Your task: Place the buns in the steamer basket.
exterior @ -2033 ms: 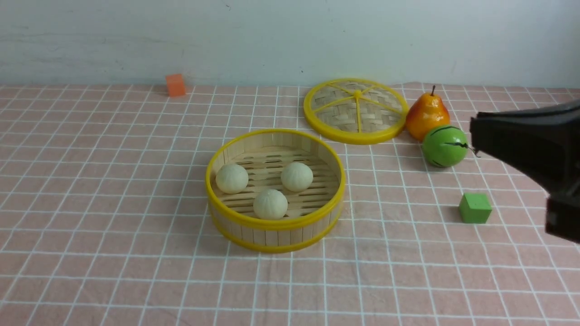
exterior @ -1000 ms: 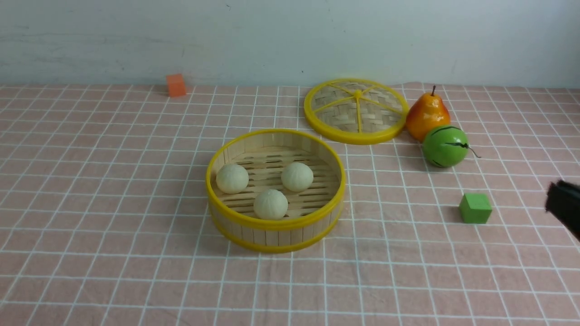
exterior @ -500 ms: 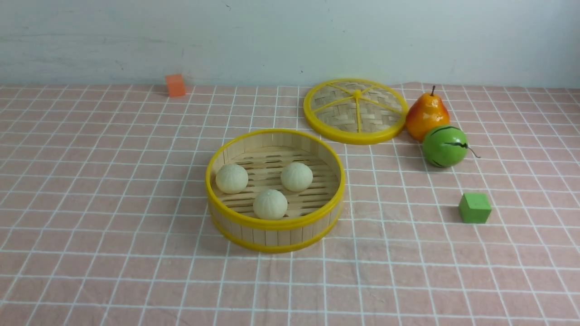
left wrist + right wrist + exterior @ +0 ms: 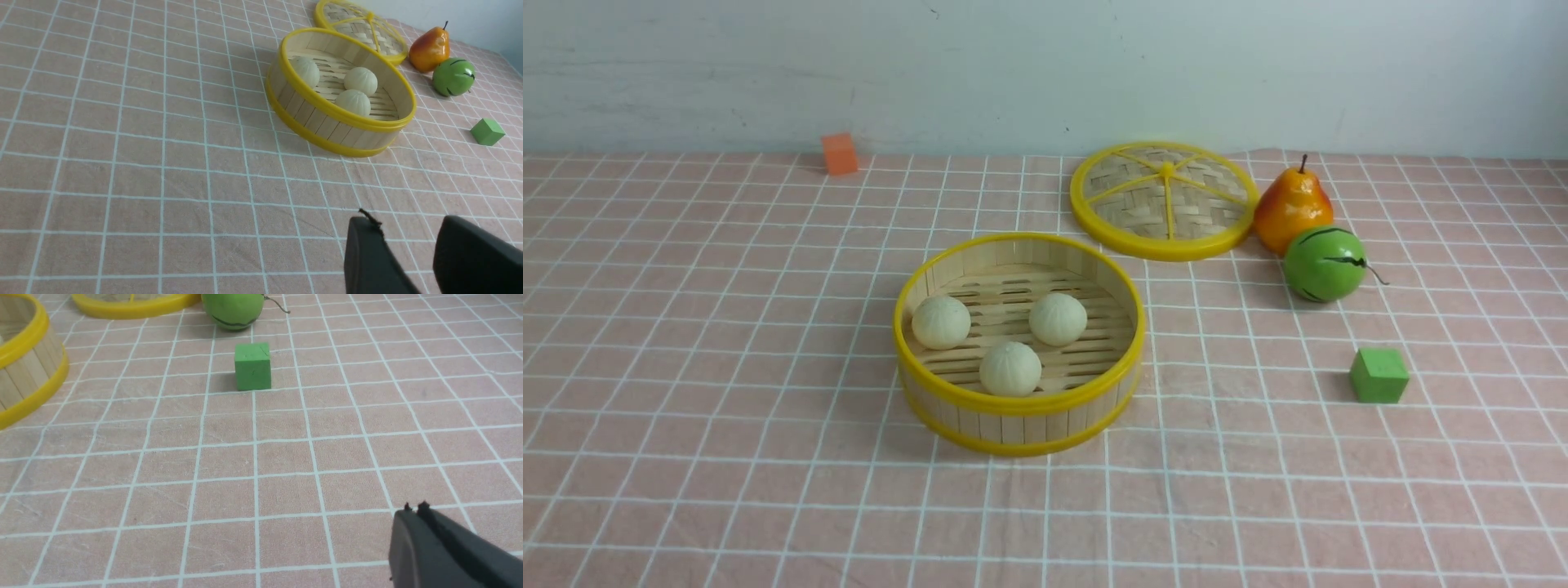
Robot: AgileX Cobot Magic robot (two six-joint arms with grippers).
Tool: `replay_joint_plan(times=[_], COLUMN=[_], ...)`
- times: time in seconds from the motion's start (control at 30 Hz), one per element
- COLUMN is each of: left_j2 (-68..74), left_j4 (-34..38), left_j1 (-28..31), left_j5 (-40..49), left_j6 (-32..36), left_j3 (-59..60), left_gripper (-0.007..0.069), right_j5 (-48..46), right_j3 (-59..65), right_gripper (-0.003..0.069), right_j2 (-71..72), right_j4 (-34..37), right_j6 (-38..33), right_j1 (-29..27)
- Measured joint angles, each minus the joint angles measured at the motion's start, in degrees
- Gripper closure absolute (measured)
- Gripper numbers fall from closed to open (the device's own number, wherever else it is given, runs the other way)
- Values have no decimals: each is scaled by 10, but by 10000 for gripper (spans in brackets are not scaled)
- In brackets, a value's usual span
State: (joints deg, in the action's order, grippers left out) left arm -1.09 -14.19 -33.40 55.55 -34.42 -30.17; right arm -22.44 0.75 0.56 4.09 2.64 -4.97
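Buns point(image 4: 1010, 368) are all seated in the steamer basket point(image 4: 1018, 402); disturbance is unlikely, left gripper point(image 4: 408, 245) parted and empty, right gripper point(image 4: 414, 507) closed and empty.

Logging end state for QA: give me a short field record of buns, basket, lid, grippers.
buns: three, all on the slatted floor inside the steamer basket
lid: off, flat on the cloth behind the basket
left gripper: open, empty
right gripper: shut, empty
other: pear, green ball, green cube, orange cube
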Motion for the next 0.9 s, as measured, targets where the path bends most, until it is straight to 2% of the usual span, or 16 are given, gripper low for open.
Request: replay_joint_plan(times=[0.9], left_j2=[0], left_j4=[0], left_j1=[0], left_j5=[0], left_j6=[0], left_j3=[0], left_gripper=[387], right_j5=[0], right_j3=[0], right_gripper=[657], right_j2=[0], right_j4=[-1], right_j6=[0], right_j1=[0])
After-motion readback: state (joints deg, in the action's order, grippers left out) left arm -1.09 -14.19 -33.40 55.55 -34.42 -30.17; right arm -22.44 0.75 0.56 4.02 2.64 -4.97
